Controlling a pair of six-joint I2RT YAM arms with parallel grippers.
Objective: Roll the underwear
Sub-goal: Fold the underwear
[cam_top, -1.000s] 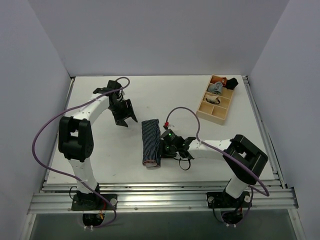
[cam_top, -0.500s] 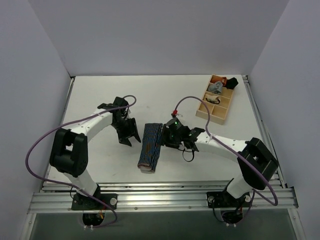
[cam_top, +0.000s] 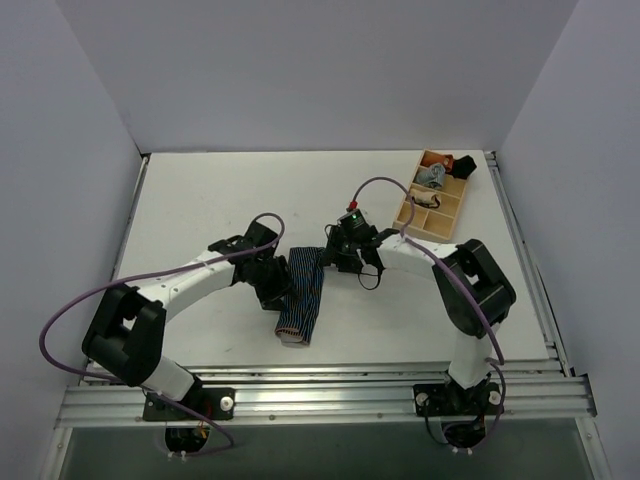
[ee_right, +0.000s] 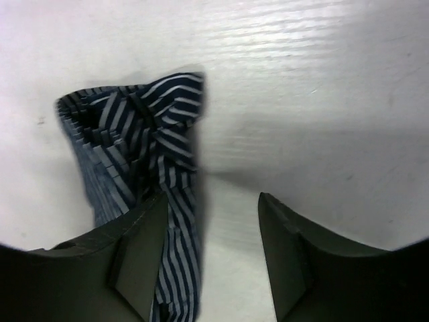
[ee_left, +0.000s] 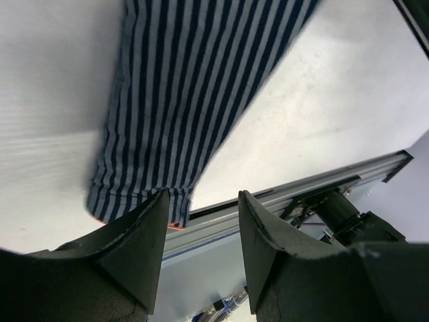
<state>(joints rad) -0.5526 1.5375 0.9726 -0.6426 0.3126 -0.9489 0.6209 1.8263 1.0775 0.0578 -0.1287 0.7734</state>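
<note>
The underwear [cam_top: 300, 295] is dark navy with light stripes. It lies folded into a long narrow strip on the table, running from far to near and slightly slanted. My left gripper [cam_top: 277, 290] is open at the strip's left edge, about midway along it. In the left wrist view the cloth [ee_left: 194, 87] lies ahead of the open gripper [ee_left: 201, 201], with a reddish edge at its near end. My right gripper [cam_top: 330, 258] is open at the strip's far right corner. In the right wrist view the bunched far end [ee_right: 144, 141] sits by the left finger of the open gripper [ee_right: 213, 208].
A wooden compartment tray [cam_top: 432, 225] stands at the far right with small rolled garments [cam_top: 436, 175] in its far cells. The aluminium rail [cam_top: 320, 385] runs along the near table edge. White walls enclose the table on three sides.
My left gripper has swung right, from well clear of the cloth to its left edge. My right gripper has moved up along the strip to its far end. The strip has slanted slightly.
</note>
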